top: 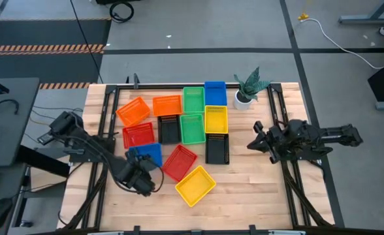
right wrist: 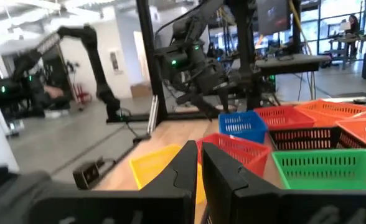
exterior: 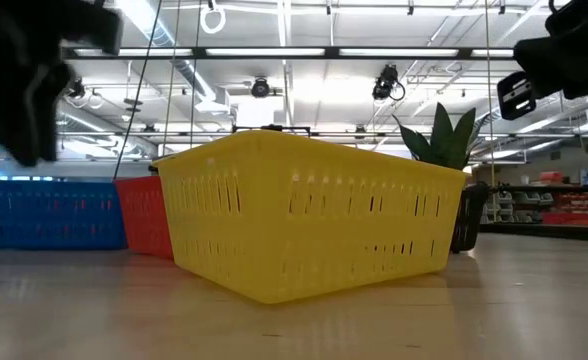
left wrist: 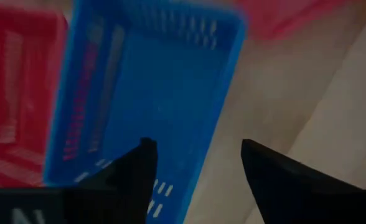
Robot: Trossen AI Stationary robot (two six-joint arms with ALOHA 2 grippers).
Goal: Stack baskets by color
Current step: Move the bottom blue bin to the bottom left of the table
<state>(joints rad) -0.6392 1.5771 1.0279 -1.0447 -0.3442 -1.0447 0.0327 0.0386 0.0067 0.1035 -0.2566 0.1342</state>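
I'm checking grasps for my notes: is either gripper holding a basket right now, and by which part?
Nothing is held. The left gripper is open above the near wall of the blue plastic mesh basket, not clamping it. The right gripper is shut on nothing.

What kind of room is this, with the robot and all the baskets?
Probably a big robotics lab or workshop. There are bright ceiling lights overhead, shelves far back, another robot arm on its own stand, and a grey floor with a cable.
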